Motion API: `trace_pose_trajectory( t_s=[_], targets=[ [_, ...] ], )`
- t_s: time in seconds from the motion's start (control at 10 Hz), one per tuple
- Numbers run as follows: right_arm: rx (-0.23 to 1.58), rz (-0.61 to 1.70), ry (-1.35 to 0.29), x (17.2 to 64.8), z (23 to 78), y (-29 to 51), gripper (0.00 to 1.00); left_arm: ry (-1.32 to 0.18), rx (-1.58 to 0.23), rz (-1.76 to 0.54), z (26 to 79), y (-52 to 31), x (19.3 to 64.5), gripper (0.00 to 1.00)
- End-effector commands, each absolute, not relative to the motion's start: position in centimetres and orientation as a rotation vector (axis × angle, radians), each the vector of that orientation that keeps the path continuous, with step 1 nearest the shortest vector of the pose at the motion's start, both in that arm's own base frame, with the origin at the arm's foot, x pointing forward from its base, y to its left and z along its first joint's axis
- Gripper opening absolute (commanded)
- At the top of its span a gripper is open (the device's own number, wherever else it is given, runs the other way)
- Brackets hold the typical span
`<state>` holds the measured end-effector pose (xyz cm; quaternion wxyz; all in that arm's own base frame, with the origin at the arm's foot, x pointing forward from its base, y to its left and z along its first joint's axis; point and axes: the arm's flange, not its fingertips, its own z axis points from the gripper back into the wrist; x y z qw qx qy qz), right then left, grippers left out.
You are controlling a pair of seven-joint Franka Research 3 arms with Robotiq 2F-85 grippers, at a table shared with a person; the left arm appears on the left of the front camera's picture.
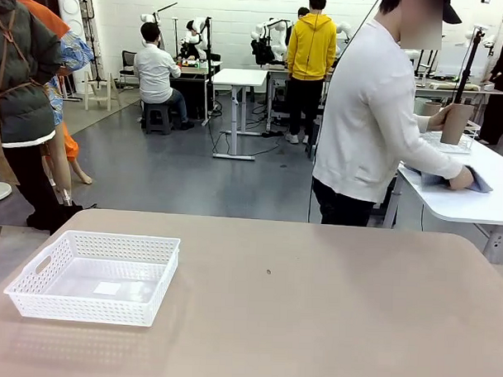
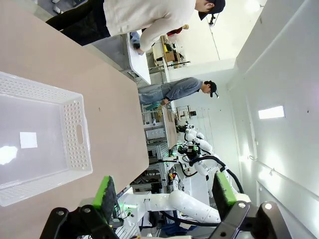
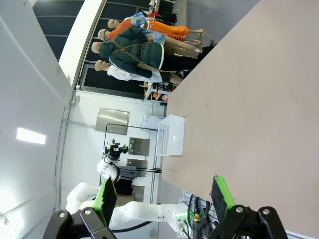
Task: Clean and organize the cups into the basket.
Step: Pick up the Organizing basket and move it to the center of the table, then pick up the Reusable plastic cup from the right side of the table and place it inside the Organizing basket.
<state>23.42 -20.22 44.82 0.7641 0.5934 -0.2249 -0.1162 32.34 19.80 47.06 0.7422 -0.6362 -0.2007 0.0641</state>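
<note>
Left end effector (image 2: 167, 193) spread open by the white perforated basket (image 1: 89, 308) on the worktop's (image 1: 330, 315) left; right end effector (image 3: 164, 193) open too; tan cup (image 1: 456, 124) in person's hand (image 1: 440, 119) at far table (image 1: 474, 206).

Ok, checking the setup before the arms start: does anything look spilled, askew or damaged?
Nothing stands out. The basket sits flat and intact on the table; a tan cup is upright in the person's hand at the side table, with a cloth under the other hand.
</note>
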Motion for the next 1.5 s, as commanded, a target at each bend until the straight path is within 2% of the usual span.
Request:
trace_pose_trajectory(
  t_s=[0.0, 1.4],
  targets=[
    [1.301, -0.249, -0.506, 23.75, 44.98, -20.37, 1.00, -0.450, -1.406, 0.133, 47.31, 19.93, 32.31, 1.00],
    [1.301, -0.249, -0.506, 23.75, 44.98, -20.37, 1.00, -0.450, -1.406, 0.133, 47.31, 19.93, 32.31, 1.00]
  ],
)
